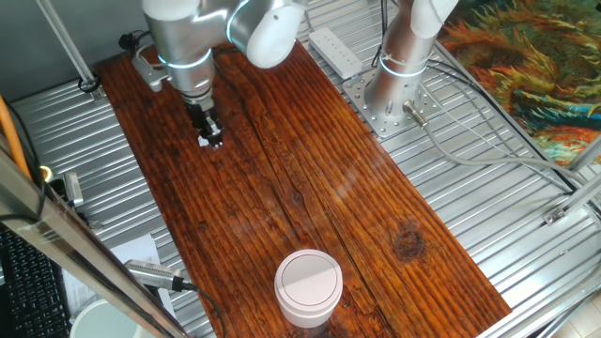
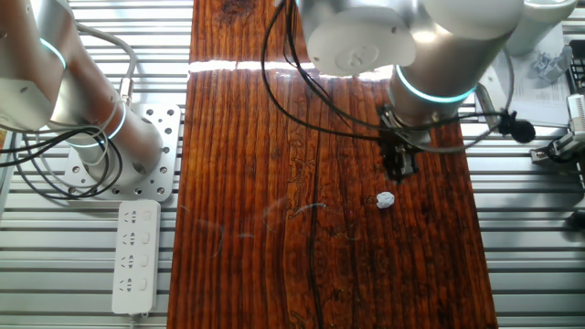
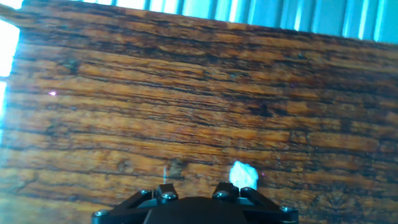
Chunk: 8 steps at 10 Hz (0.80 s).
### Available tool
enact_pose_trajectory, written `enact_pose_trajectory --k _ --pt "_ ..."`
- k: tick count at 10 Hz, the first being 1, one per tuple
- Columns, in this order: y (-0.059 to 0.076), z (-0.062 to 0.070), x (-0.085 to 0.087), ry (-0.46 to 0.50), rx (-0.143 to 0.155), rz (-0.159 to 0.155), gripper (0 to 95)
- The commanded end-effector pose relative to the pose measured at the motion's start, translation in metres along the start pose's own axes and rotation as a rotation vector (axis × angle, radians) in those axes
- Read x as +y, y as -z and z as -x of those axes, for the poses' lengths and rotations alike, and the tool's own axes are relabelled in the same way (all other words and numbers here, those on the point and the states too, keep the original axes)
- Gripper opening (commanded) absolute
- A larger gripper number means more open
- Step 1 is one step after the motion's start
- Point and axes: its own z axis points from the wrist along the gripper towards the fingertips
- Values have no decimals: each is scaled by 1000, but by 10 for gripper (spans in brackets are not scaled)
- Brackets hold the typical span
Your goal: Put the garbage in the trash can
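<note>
The garbage (image 2: 385, 200) is a tiny white crumpled scrap lying on the wooden table (image 2: 274, 238). In the hand view the garbage (image 3: 244, 175) sits low and right of centre, just ahead of the hand's dark base. My gripper (image 2: 399, 172) hangs just above the table right beside the scrap, its fingers close together with nothing between them. From the opposite side the gripper (image 1: 210, 139) points down at the far left of the board, and the scrap is not clear there. The trash can (image 1: 308, 286), white with a flat round lid, stands at the near end, far from the gripper.
A second arm's base (image 1: 394, 89) is bolted on a metal plate beside the table. A white power strip (image 2: 134, 256) lies on the ribbed metal surface. Cables (image 1: 470, 141) run from that base.
</note>
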Motion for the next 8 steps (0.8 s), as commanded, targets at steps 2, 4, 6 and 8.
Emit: enact_pose_trajectory --k 2,4,6,8 --pt "-11 9 -21 54 -19 -2 570" --pt "-20 12 -32 76 -29 -3 570" --pt "-34 11 -36 80 -21 -7 570" --pt "-39 11 -37 80 -18 -12 570"
